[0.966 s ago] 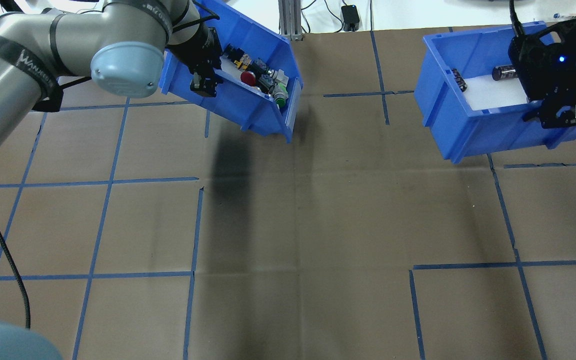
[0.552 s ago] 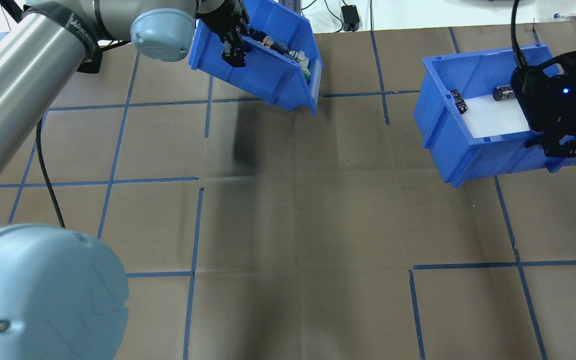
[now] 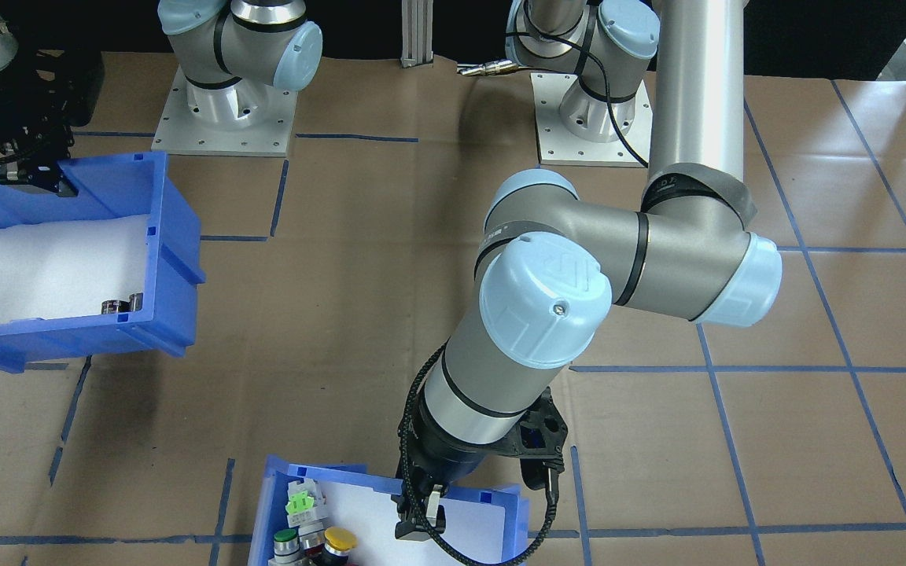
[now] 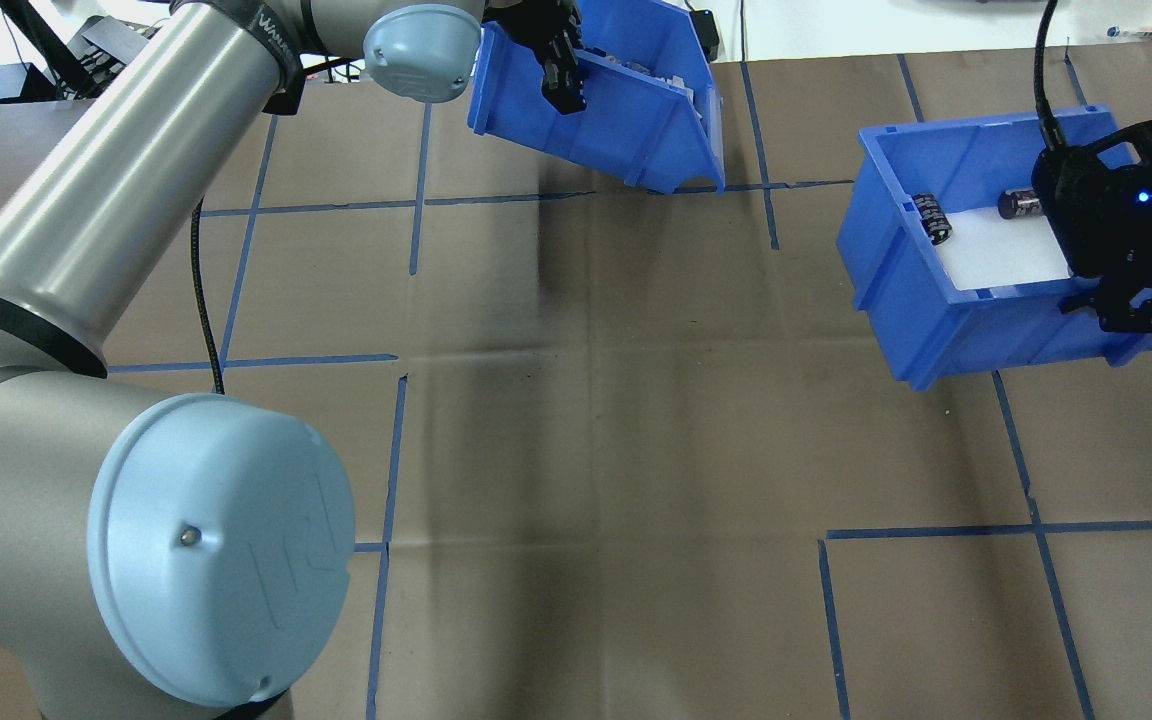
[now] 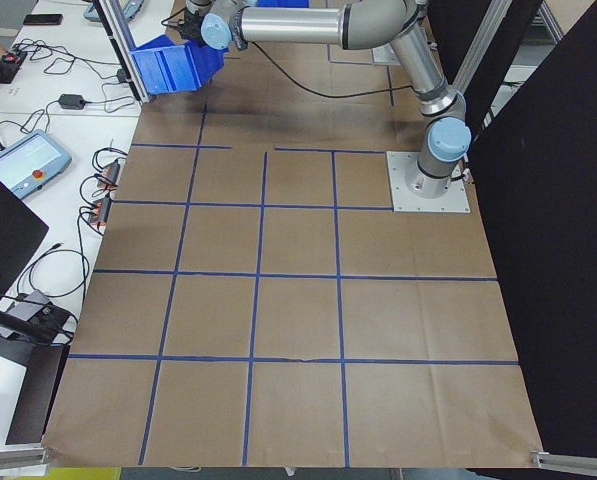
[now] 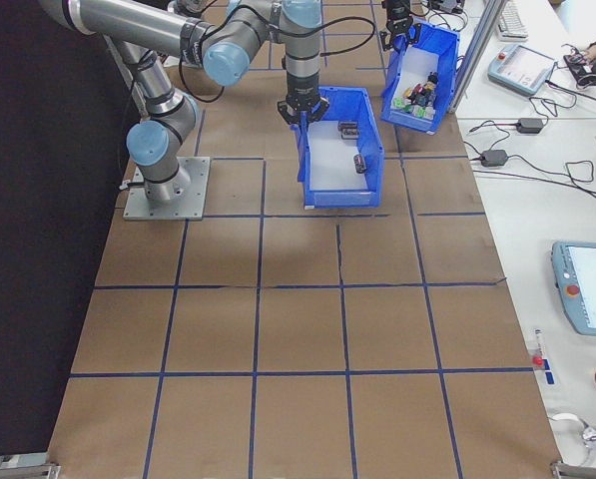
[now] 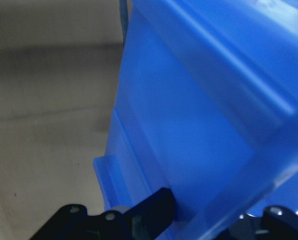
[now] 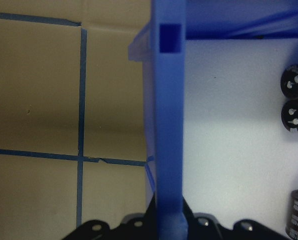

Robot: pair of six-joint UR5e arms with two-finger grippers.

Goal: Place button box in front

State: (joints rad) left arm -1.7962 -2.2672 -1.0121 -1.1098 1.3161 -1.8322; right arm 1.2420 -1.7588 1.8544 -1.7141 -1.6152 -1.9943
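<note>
In the overhead view, the button box (image 4: 626, 130) sits at the top centre of the frame, at the far edge of the table (image 4: 576, 450). It is lifted clear of the surface and tilted, its low open end dipping toward the right of the frame. The left gripper (image 4: 564, 72) is clamped on the box's long near wall, one finger inside and one outside, so the box hangs to the right of and below the gripper in this view. The left wrist view confirms this: a blue wall fills the frame, pinched between the black fingers (image 7: 149, 212) at the bottom edge.

In the front-facing view the same box (image 3: 500, 519) shows at the bottom centre, with a green button (image 3: 286, 538) and a yellow one (image 3: 340, 538) lying on white foam (image 3: 374, 511). The left gripper (image 3: 420, 515) grips the wall at the upper side of the box there.

The box's long axis runs along the gripped wall, slanting from upper left to lower right in the overhead view. To set it down level, the open end must likely come up, or the other end come down.

At the right edge of the overhead view, the right gripper (image 4: 1141, 310) is closed on the near wall of the second bin (image 4: 896, 290), which holds black cylinders (image 4: 931, 218). That bin lies well apart from the button box, so the left arm is clearly the one placing it.
</note>
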